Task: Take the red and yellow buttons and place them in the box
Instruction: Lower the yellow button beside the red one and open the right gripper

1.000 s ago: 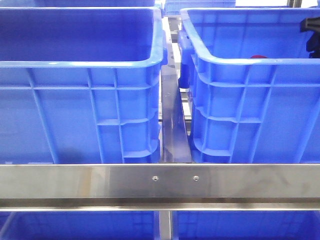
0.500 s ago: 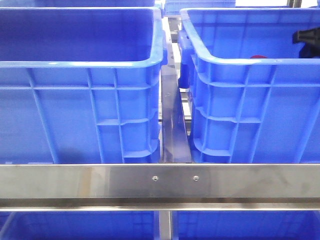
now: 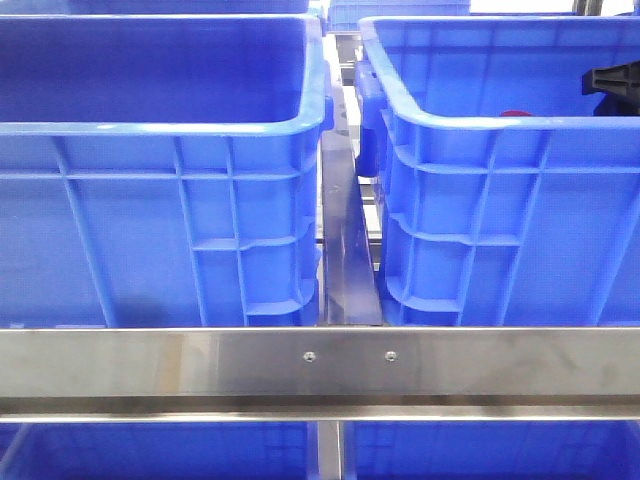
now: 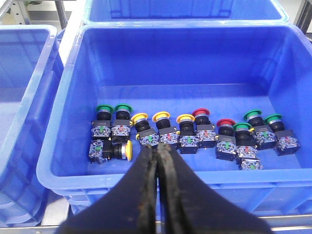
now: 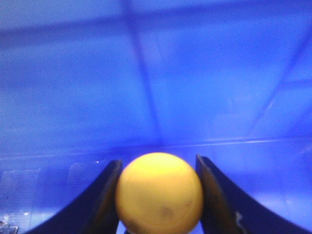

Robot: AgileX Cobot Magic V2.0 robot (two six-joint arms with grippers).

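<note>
My right gripper is shut on an orange-yellow button, its round cap between the two black fingers, with blurred blue crate wall behind. In the front view only a black part of the right gripper shows, inside the pale-walled box at the right. A dark red piece peeks over the box's near rim. My left gripper is shut and empty above the near rim of a blue crate. That crate holds yellow buttons, red buttons and green ones.
A second blue crate with dark inner walls stands left of the box, with a metal strip between them. A steel rail runs across the front. More blue crates sit beside and behind the button crate.
In the front view the black part of my right gripper has shifted a little to the left inside the box. Nothing else has moved.
</note>
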